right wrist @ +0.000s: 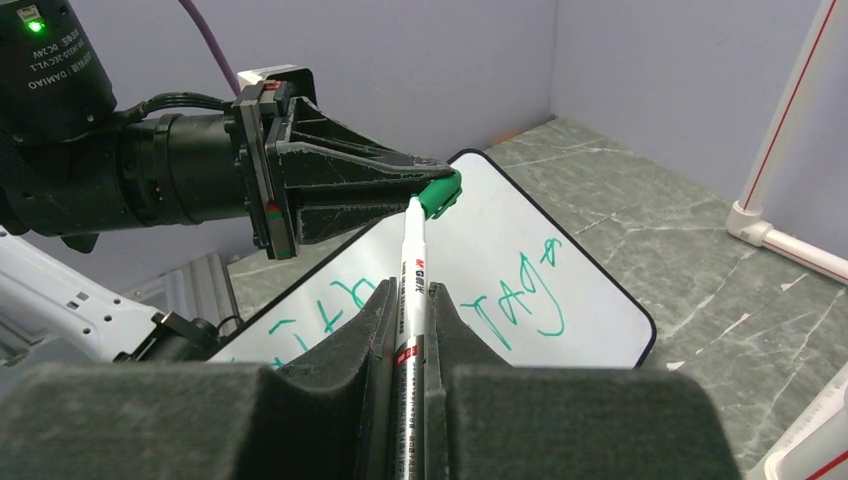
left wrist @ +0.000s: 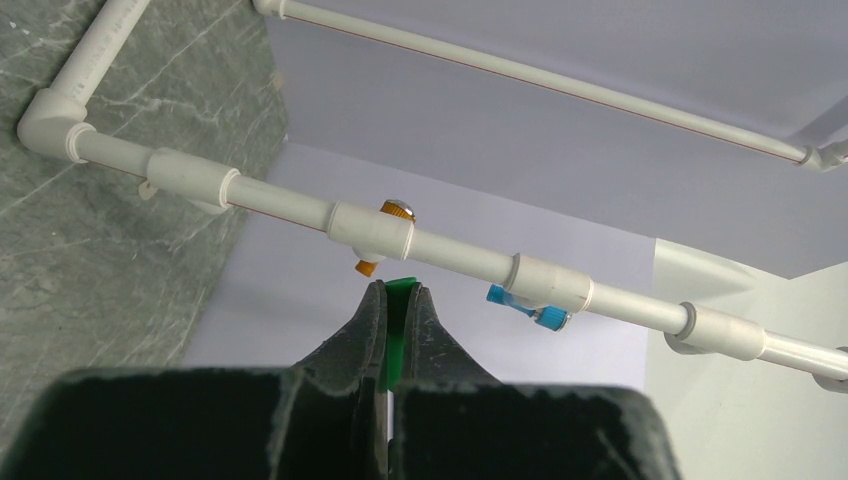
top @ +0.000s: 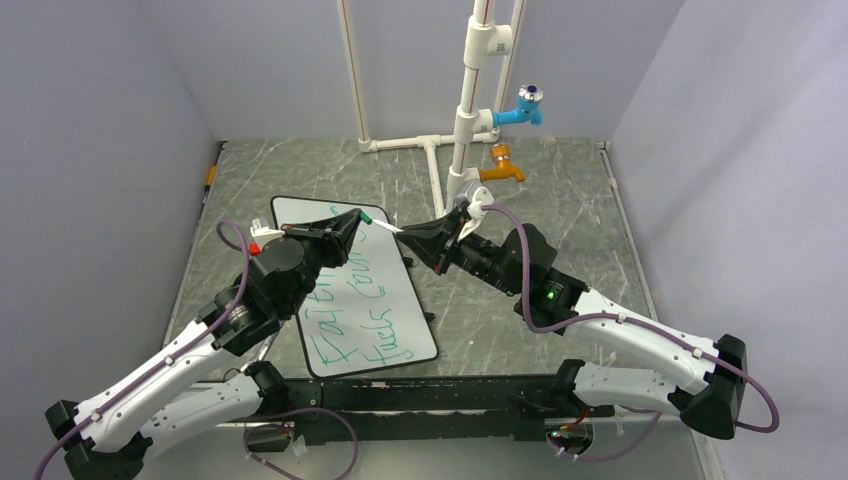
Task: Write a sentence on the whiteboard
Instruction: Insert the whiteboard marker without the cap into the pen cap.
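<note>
Both hands meet in mid-air. The whiteboard (top: 300, 212) lies flat on the worktop (top: 560, 200), its far end just under them & the rest running back toward the arm bases. The sentence (top: 365, 310) is on it in green, two lines, and looks finished.

Left hand (top: 352, 222) is pinched nearly closed on the cap (right wrist: 440, 193), green, with only its end poking past the fingertips. Right hand (right wrist: 408, 300) is clamped on the marker (right wrist: 412, 270) barrel, nib end pointing out ahead at the cap's mouth. Touching or just short, can't tell. Reads as recapping, i.e. the tidy-up after writing.

Risks, as I judge them:
- **Jam or twist:** The cap sits at an angle to the marker, so a straight push could jam the nib vs. the cap rim, or twist the cap out of the left hand's thin grip.
- **Slip:** A good length of marker sticks out ahead of the right hand, so any side load has leverage & the barrel could slip thru the pads.
- **Smudge:** Anything dropped lands on the board below the hands & may smudge the writing.
</note>
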Motion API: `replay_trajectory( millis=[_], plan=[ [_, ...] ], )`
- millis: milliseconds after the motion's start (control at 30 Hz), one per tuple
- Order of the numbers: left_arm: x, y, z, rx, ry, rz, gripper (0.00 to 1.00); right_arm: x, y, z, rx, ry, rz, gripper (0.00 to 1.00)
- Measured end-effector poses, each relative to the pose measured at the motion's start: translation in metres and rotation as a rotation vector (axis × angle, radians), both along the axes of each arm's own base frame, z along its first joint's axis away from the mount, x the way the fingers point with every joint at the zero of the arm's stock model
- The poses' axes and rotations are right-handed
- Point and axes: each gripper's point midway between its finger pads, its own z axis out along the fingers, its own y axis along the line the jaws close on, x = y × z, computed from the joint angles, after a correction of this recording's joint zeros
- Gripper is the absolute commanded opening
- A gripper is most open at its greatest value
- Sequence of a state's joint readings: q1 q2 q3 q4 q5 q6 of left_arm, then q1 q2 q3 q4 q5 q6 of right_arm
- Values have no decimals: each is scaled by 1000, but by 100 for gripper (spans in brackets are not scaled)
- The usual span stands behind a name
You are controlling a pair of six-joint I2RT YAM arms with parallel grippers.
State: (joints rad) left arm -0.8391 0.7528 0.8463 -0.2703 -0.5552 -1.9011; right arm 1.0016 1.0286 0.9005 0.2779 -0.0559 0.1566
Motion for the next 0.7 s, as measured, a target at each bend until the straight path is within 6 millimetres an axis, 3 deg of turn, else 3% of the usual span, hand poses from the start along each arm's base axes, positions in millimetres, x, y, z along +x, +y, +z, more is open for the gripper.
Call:
replay_trajectory(
  millis=[700],
  plan=[
    [1,0,-1,3,2,1,0,2,2,-14,-25,18,-5,0]
  ],
)
